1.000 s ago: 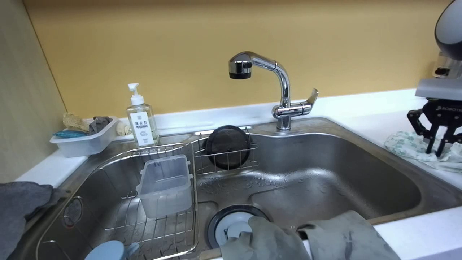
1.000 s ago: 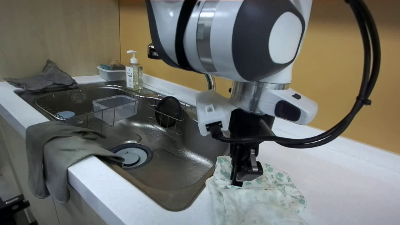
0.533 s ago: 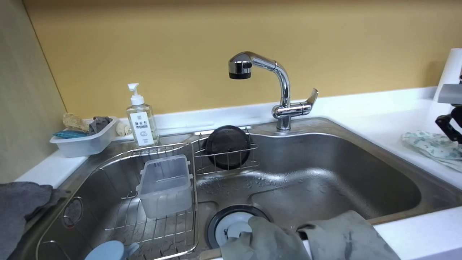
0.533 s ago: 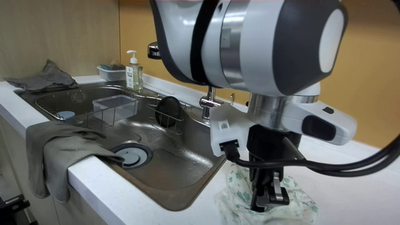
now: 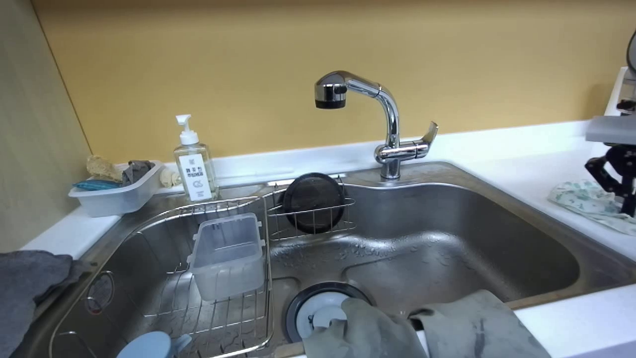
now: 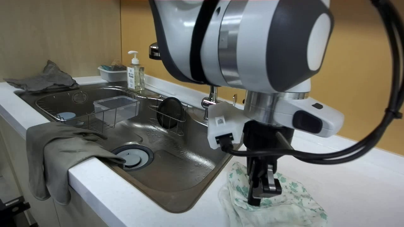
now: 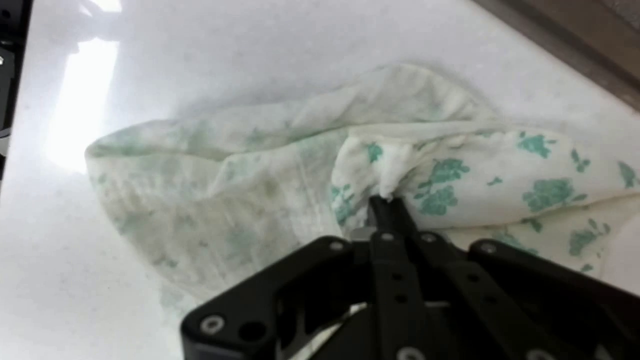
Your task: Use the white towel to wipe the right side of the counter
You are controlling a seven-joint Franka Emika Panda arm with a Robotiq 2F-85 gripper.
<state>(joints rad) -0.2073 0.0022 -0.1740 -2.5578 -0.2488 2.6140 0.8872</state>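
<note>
Apparently pinching only a tuft of the white towel (image 7: 280,195), the hand (image 7: 387,202) might lose its grip if the spread folds drag hard on the worktop (image 7: 240,55).

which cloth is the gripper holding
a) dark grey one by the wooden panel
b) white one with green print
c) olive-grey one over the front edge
b: in the wrist view the gripper pinches a bunched fold of the green-printed white towel.

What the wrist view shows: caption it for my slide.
Gripper pinching a rumpled, green-flowered white towel on the glossy counter.
</note>
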